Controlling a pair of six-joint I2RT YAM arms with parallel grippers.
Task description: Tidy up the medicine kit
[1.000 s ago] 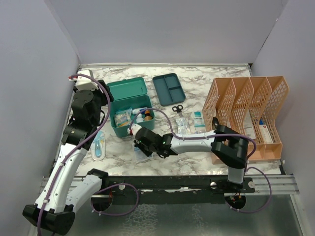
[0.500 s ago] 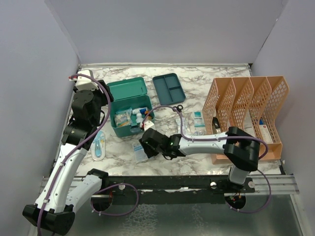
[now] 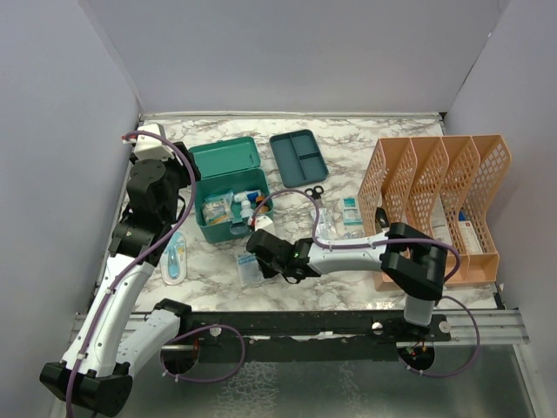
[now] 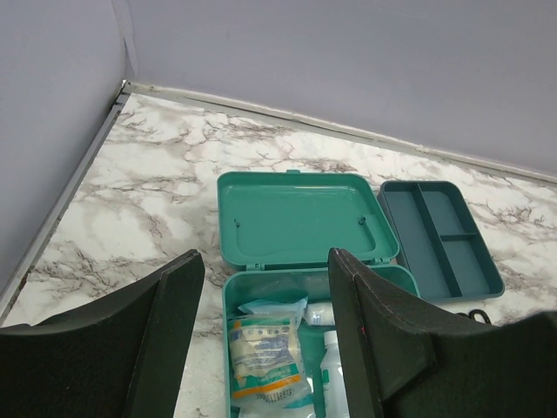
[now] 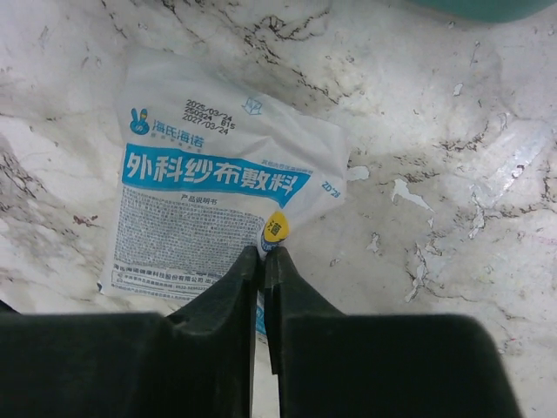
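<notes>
Top external view: a marble table (image 3: 374,144) closed in by plain lilac walls. Nearest, the right gripper (image 5: 262,257) is pressed together on the right edge of a white packet (image 5: 200,200), which lies flat in front of the kit (image 3: 231,209). The kit sits left of centre and open, its lid (image 3: 224,157) laid back and packets and bottles inside. Its tray (image 3: 298,157) lies apart, just right of the lid. The left gripper (image 4: 265,257) hangs spread and empty to the kit's left.

A second ago the right gripper was low over the packet, a little further left. It has since moved right across the packet, which has not shifted. The left arm is unchanged.

A blue pack (image 3: 176,257) lies near the left edge, and the rack (image 3: 435,196) fills the right side. Open marble runs between packet and rack and along the far wall.
</notes>
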